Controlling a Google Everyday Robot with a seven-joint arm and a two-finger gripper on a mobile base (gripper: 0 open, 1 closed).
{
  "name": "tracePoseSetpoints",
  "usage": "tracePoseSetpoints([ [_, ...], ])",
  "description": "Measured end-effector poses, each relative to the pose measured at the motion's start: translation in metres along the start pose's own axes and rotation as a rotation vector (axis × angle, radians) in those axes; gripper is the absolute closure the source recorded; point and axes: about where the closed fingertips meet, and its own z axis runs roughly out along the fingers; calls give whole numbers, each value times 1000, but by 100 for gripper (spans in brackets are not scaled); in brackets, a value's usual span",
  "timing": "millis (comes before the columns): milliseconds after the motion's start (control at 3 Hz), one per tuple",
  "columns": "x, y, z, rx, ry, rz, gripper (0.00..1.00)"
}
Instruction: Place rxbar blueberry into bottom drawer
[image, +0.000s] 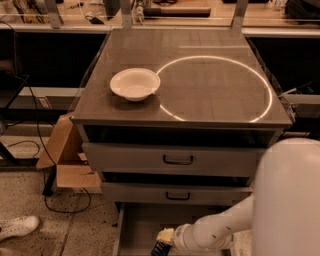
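While the gripper (161, 244), bottom centre, clasps it, the dark navy bar (158, 248) hangs over the open drawer (136, 226).

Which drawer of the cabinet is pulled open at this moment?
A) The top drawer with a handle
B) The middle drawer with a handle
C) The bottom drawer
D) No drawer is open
C: the bottom drawer is pulled out and its flat floor shows. The gripper is over it at the lower edge of the view. The top drawer and the middle drawer are closed.
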Motion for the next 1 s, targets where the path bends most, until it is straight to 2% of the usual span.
tracePoseSetpoints([
  [333, -2, -2, 34, 24, -53, 41, 100],
  [667, -14, 3, 57, 24, -121, 74, 100],
  [1000, -14, 3, 56, 23, -122, 74, 100],
])
